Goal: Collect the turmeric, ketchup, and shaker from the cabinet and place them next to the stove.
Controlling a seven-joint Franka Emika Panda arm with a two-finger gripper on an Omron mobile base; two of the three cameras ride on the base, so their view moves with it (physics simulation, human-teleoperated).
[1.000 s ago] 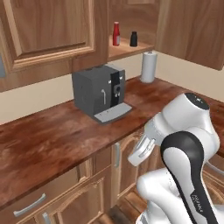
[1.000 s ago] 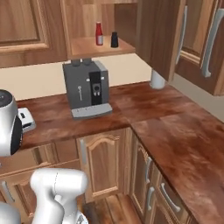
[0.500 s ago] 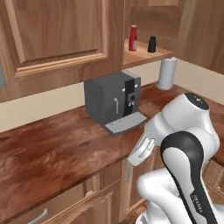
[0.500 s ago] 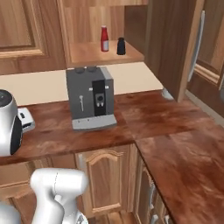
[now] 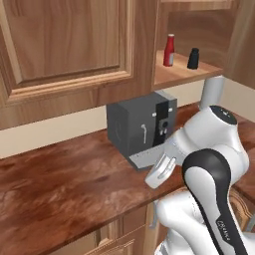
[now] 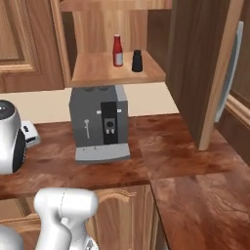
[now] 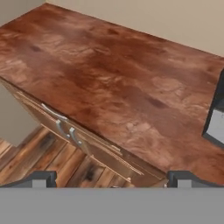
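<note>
The cabinet [image 5: 185, 74] [image 6: 110, 73] stands open, with a plain wooden shelf above the counter. On that shelf the ketchup [image 5: 170, 50] [image 6: 117, 50], a slim red bottle with a red cap, stands upright. Just to its right is the shaker [image 5: 193, 59] [image 6: 137, 61], small and near-black. The turmeric and the stove are out of view. My gripper [image 5: 156, 175] [image 7: 111, 181] hangs low over the counter's front edge, well below and left of the shelf. It is open, its fingertips [image 7: 40, 178] far apart with nothing between them.
A grey coffee machine [image 5: 142, 127] [image 6: 100, 122] sits on the brown counter [image 5: 60, 184] directly under the shelf. A white paper towel roll [image 5: 211, 92] stands to its right. The open cabinet door [image 6: 205, 73] juts out at the right. Base cabinet handles [image 7: 65, 127] lie below the counter edge.
The whole picture has shifted: the base has driven, bringing the cabinet shelf and coffee machine closer and more central. The arm's pose and the open gripper look unchanged.
</note>
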